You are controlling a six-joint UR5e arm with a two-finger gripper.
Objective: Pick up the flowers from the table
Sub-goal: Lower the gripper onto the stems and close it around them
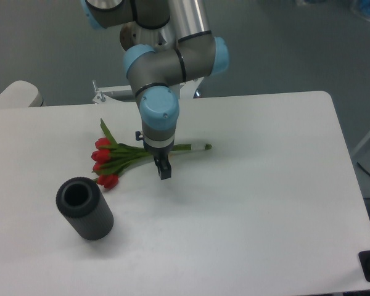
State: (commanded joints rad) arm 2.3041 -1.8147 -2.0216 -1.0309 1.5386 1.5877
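Observation:
The flowers, red tulips on long green stems, lie flat on the white table at left of centre, heads to the left and stem ends reaching right. My gripper hangs just in front of the middle of the stems, pointing down, and the wrist hides the tied part of the bunch. Its dark fingers look close together, with nothing held between them. Whether they touch the stems I cannot tell.
A black ribbed cylinder stands upright on the table to the front left of the tulips, its open end facing up. The robot's base stands at the table's far edge behind the flowers.

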